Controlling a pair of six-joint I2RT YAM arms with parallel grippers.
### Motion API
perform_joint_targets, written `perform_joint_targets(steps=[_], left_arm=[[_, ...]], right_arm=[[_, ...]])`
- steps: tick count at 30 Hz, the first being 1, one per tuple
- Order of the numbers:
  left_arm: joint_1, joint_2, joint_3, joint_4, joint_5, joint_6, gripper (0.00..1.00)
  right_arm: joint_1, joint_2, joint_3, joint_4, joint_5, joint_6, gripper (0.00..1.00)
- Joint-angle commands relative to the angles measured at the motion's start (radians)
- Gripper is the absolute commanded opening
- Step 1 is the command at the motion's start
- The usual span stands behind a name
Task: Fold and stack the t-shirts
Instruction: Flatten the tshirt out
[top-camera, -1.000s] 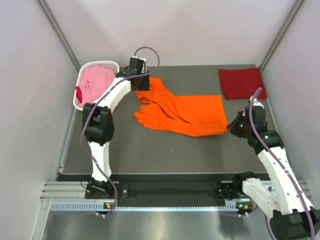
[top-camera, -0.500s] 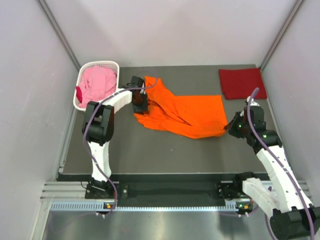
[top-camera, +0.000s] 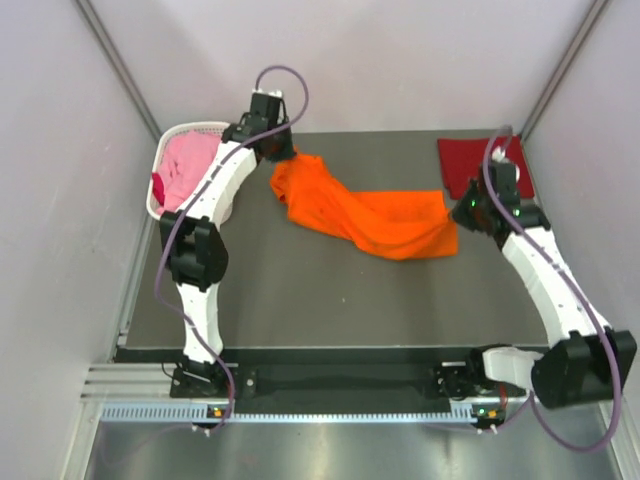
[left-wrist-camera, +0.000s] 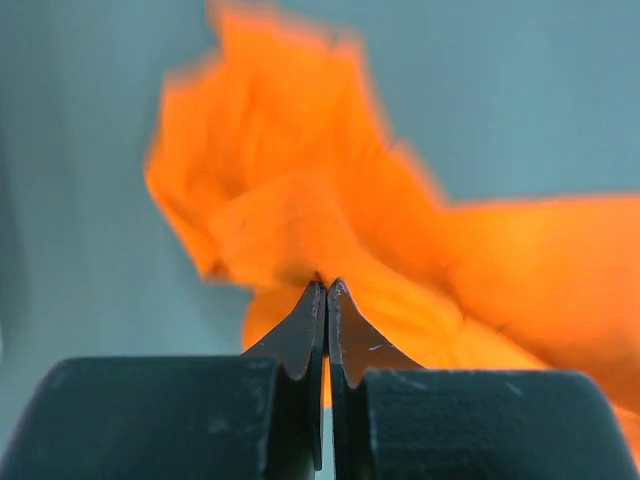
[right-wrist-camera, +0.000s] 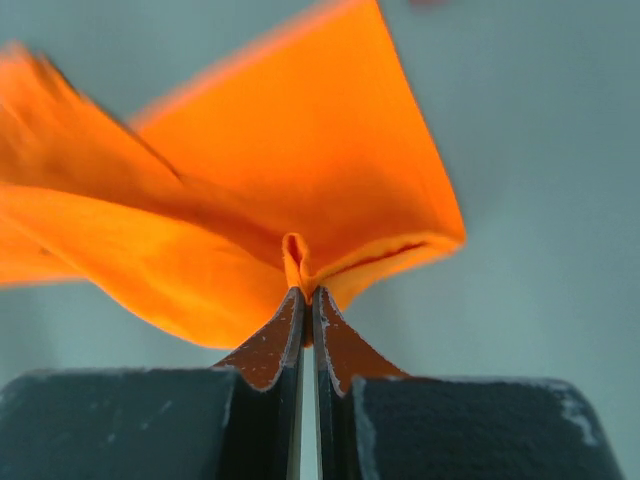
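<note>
**A:** Where is the orange t-shirt (top-camera: 365, 215)?

**B:** On the dark table (top-camera: 300, 290), in its far half, strung crosswise between the two arms. It is bunched and twisted into a long band. The left end is thicker, and the right end spreads into a wider flap.

**A:** Is anything holding it?

**B:** Both arms are. The left gripper (left-wrist-camera: 327, 290) is pinched together on a fold at the shirt's far-left end. In the left wrist view the two fingertips meet with orange cloth caught at the tips. The right gripper (right-wrist-camera: 303, 295) is clamped the same way on a small pleat at the shirt's right edge, and the cloth fans away from it. Both wrist views are smeared at the cloth's edges.

**A:** Is the shirt off the table?

**B:** From above the middle looks to rest on the surface. I cannot tell how high the two gripped ends hang.

**A:** And the other shirts?

**B:** The dark red t-shirt (top-camera: 478, 165) lies flat as a neat rectangle in the far right corner of the table. The right arm's wrist covers part of its near edge, and a strip of bare table separates it from the orange one. The pink t-shirt (top-camera: 185, 165) is crumpled inside the white lattice basket (top-camera: 205, 127) at the far left edge of the table.

**A:** How close is the basket to the arm?

**B:** The left arm's forearm passes over its right rim, reaching out to the far side. A purple cable (top-camera: 290, 80) loops above its wrist.
</note>
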Motion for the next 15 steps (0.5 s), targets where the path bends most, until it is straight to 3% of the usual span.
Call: perform_joint_targets(steps=[1,5,7,8,11,12,13,15], left_arm=[[-0.011,-0.103,0.1,-0.058,-0.074,0.015,0.0],[-0.05,-0.284,-0.109,-0.063,-0.133,-0.012,0.0],[-0.086,-0.426,-0.362,-0.023,-0.14,-0.052,0.0],[-0.102,-0.478,-0.57,0.012,-0.112,-0.084,0.0],[-0.169,-0.653,-0.912,0.119,-0.084,-0.201,0.0],[-0.183,-0.686,-0.968,0.121,-0.085,-0.227,0.03],[-0.188,-0.738,-1.015,0.117,-0.099,-0.252,0.18],[-0.189,-0.801,-1.099,0.107,-0.139,-0.273,0.28]], right_arm=[[-0.04,0.058,0.265,0.032,0.063,0.0,0.0],[-0.054,0.039,0.325,-0.064,0.11,-0.046,0.0],[-0.055,-0.018,0.276,-0.109,0.112,-0.062,0.0],[-0.055,-0.044,0.189,-0.118,0.095,-0.063,0.0],[-0.055,-0.157,-0.029,-0.121,0.02,-0.053,0.0],[-0.055,-0.203,-0.08,-0.117,0.002,-0.05,0.0],[-0.052,-0.22,-0.164,-0.115,-0.015,-0.047,0.0],[-0.054,-0.26,-0.226,-0.124,-0.042,-0.044,0.0]])
